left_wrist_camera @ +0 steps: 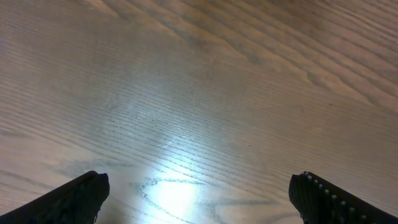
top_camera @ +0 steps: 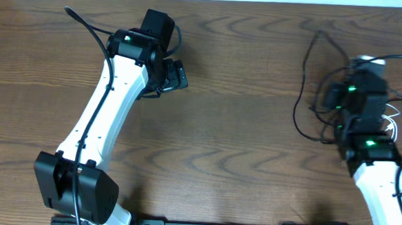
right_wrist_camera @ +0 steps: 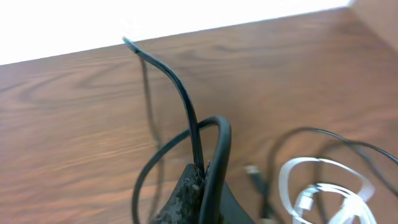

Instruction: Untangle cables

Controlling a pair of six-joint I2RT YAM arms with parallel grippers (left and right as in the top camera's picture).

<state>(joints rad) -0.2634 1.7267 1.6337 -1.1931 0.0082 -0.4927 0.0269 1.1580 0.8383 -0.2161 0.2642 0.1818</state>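
Found at 10 o'clock: left claw (top_camera: 172, 75), spread wide above wood-grain table (top_camera: 241, 142). Found at 3 o'clock: thin black cables (top_camera: 304, 97) in loose tangled loops, shorter white cable (right_wrist_camera: 323, 186) coiled beside — right claw (right_wrist_camera: 196, 186) pinched shut on one black strand, right arm (top_camera: 383, 184) overlapping the heap.
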